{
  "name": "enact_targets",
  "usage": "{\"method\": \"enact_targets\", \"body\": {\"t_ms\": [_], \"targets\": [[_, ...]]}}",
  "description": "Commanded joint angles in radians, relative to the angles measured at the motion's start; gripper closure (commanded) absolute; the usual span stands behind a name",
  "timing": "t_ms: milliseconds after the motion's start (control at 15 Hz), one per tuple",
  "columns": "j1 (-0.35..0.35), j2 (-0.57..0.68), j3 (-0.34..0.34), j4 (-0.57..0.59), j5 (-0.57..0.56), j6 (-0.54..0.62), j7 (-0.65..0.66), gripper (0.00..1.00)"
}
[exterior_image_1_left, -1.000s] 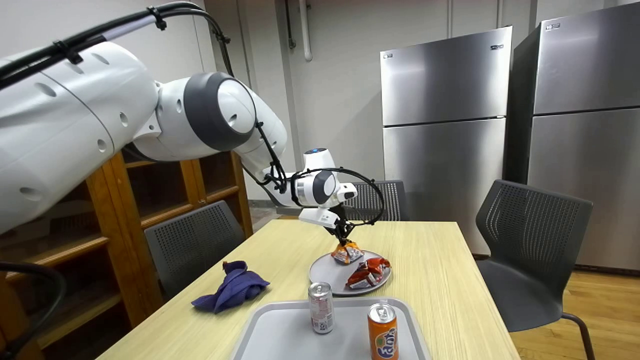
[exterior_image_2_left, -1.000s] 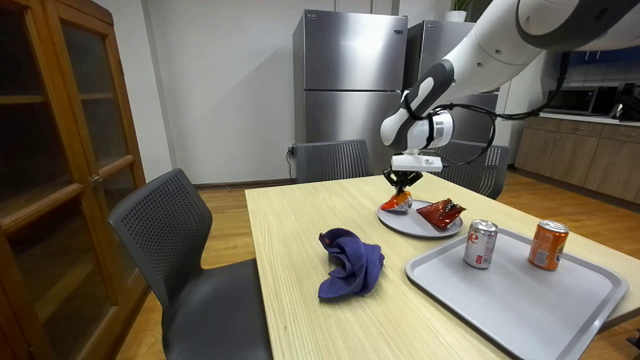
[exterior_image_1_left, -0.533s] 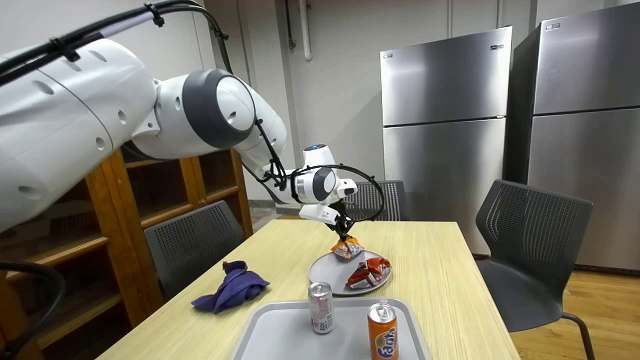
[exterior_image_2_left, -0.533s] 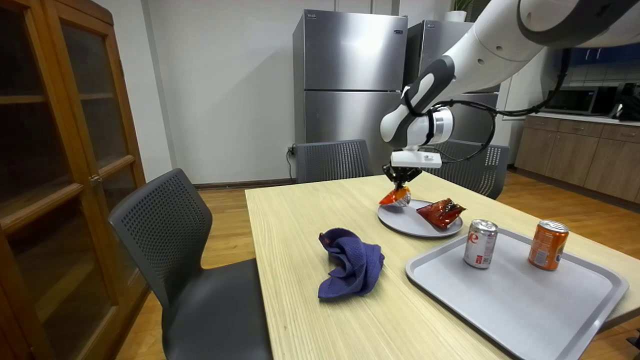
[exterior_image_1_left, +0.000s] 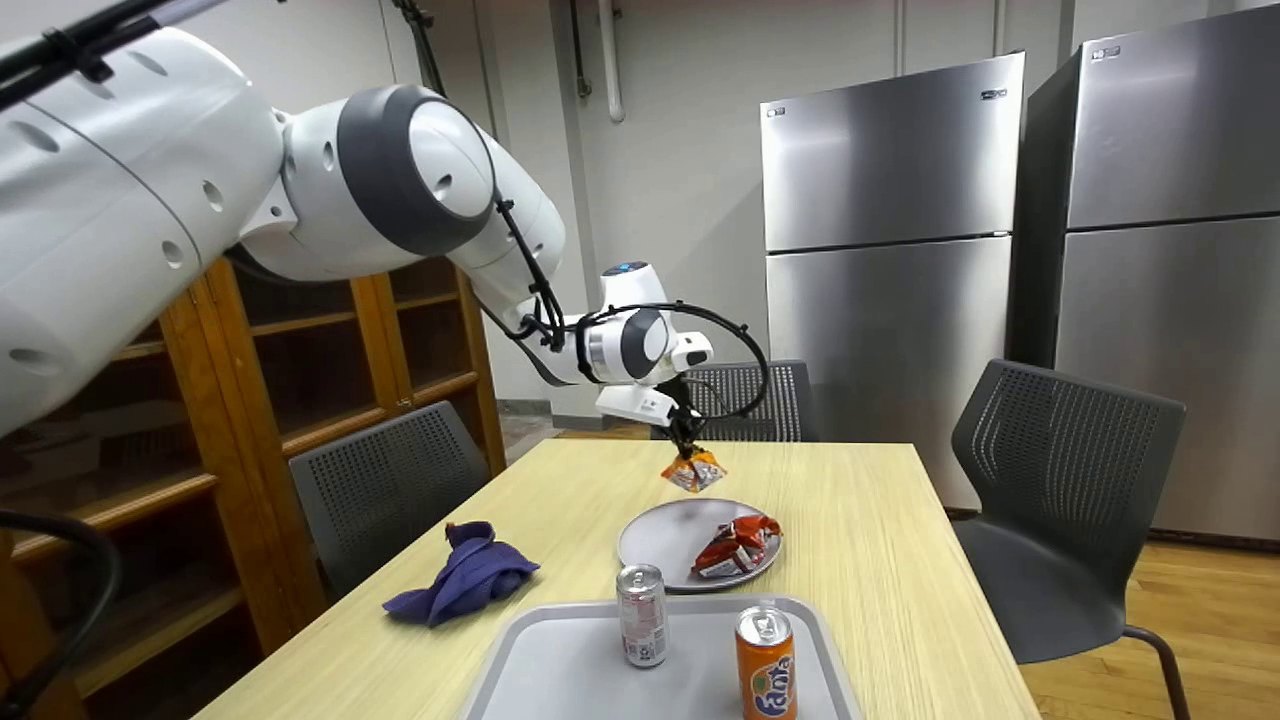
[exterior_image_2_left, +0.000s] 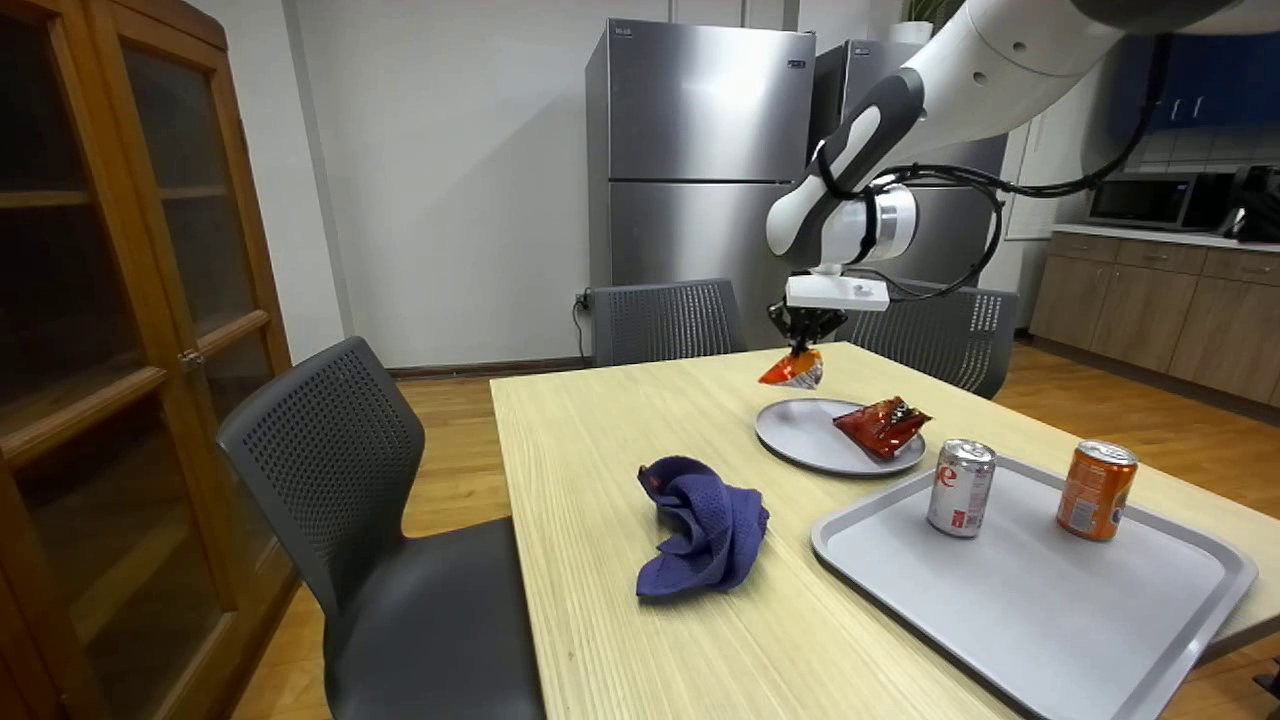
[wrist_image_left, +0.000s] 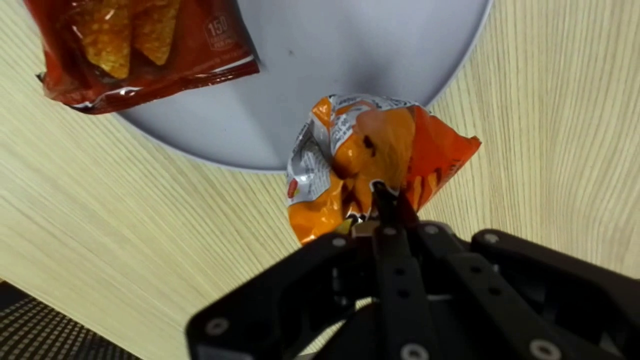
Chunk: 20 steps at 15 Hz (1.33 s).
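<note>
Pincer (wrist_image_left: 395, 206) is squeezed pretty much all the way together, with just a fold of the orange chip bag (wrist_image_left: 385, 145) caught between its tips. Bag hangs right below it, all crumpled, and both exterior views show a gap between it and the grey plate (exterior_image_2_left: 798, 430), so it's fully in the air near the far rim. In the wrist view the bag crosses that rim, mostly with desk (wrist_image_left: 540, 150) behind it, and its longer stretch runs on a slant with a red corner poking off to the right. The red chip bag (wrist_image_left: 135, 55) lies on the plate, upper left in that same view, not touching the held one. Fwiw the silver can (exterior_image_2_left: 962, 488) and orange can (exterior_image_2_left: 1097, 490) stand on the tray (exterior_image_2_left: 1080, 620), across the plate from the pincer
</note>
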Motion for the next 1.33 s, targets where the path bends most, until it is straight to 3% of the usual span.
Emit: {"method": "enact_targets", "body": {"t_ms": [0,733,1267], "targets": [[-0.001,-0.109,0.012,-0.143,0.001,0.038,-0.023,1.0],[0.059,-0.286,0.018,-0.445,-0.016,0.122,-0.029,1.0],[0.08,-0.392,0.081,-0.615,-0.016,0.135,-0.1,1.0]]}}
